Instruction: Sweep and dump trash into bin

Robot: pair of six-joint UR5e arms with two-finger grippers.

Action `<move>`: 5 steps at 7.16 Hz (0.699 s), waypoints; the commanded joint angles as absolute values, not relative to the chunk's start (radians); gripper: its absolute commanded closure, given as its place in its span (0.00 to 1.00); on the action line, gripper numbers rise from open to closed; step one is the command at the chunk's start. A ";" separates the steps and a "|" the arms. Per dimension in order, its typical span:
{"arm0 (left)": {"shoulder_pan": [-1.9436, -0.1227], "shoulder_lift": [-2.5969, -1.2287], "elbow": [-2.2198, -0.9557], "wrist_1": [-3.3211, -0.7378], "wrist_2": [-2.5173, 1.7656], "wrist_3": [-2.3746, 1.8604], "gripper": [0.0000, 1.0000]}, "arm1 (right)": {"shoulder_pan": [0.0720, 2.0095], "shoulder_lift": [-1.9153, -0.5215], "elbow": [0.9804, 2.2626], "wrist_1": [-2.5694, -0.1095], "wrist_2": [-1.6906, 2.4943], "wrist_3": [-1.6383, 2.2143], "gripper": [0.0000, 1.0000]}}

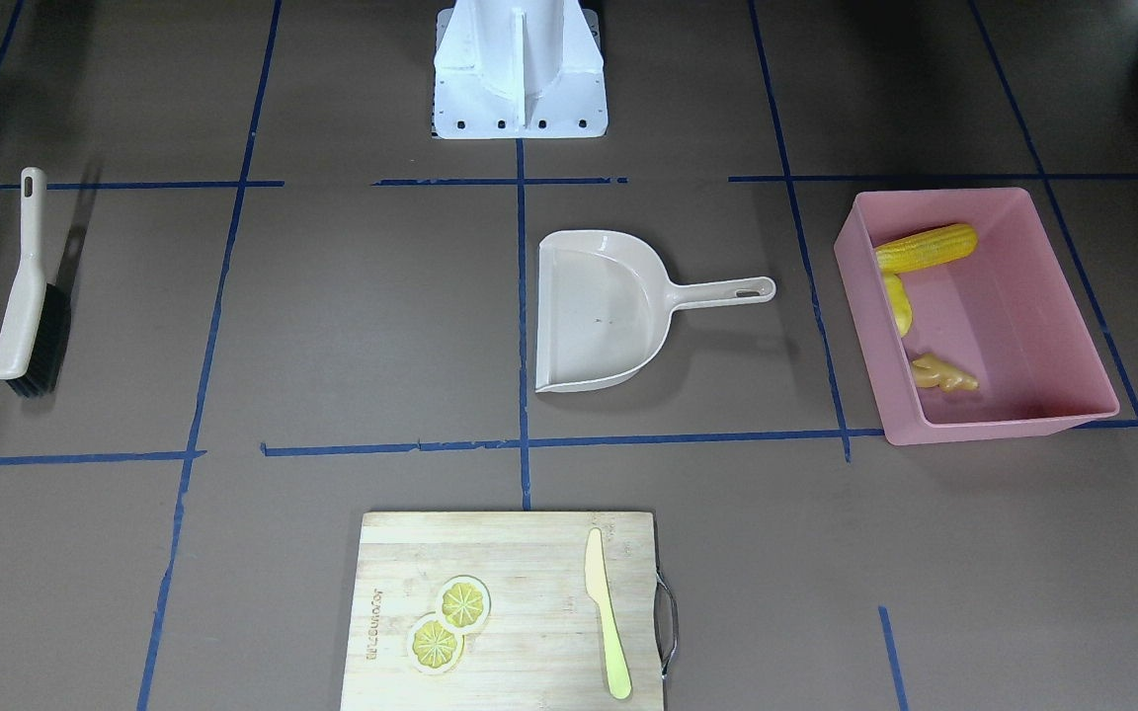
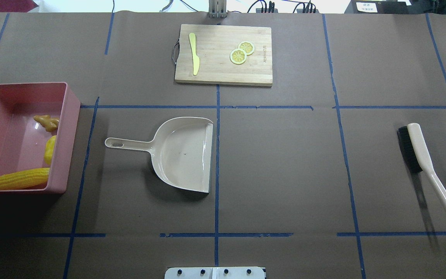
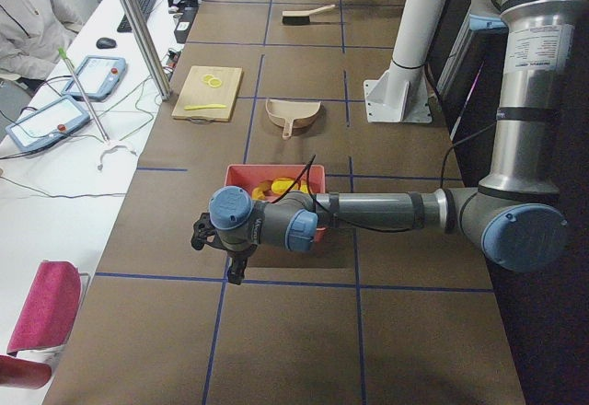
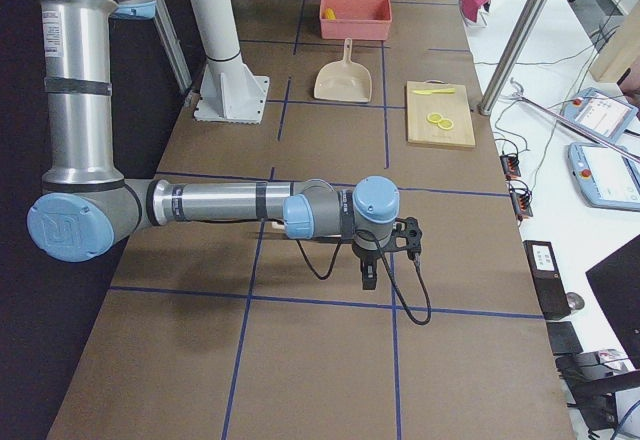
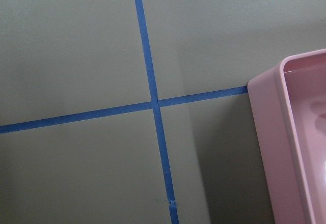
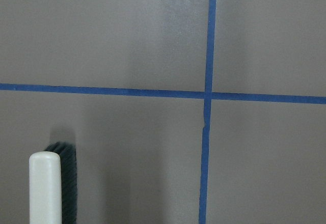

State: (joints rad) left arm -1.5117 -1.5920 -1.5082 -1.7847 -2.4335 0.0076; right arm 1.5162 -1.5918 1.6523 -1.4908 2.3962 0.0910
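At the left end of the counter sits the large rectangular pink plastic tub (image 2: 14, 131), and all three pieces of trash lie inside it. The long yellow corn cob (image 2: 21, 179) rests along the wall nearest the robot. The rounded yellow potato-like lump (image 2: 50, 149) leans against the wall facing the counter's middle. The knobbly tan ginger root (image 2: 47, 122) lies beyond the lump, toward the far edge.

In the middle of the counter the beige plastic dustpan (image 2: 180, 155) lies flat with nothing in it, its handle pointing at the tub. Near the right end lies the beige hand brush with black bristles (image 2: 420, 155).

At the far edge a rectangular wooden cutting board (image 2: 223, 73) carries two overlapping lemon slices (image 2: 238, 57) and a pale yellow knife (image 2: 194, 58).

The left gripper (image 3: 233, 271) hangs above the counter just beside the tub, on its left-end side. The right gripper (image 4: 368, 278) hangs near the right end. Both pairs of jaws stand wide open.
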 commanded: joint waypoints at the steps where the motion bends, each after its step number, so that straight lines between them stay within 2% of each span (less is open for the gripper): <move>1: -1.508 -1.597 -1.503 -1.789 -2.430 0.008 0.00 | 1.516 -1.575 1.658 -1.491 2.398 0.095 0.00; 5: -1.500 -1.600 -1.503 -1.790 -2.431 0.008 0.00 | 1.516 -1.568 1.655 -1.491 2.399 0.095 0.00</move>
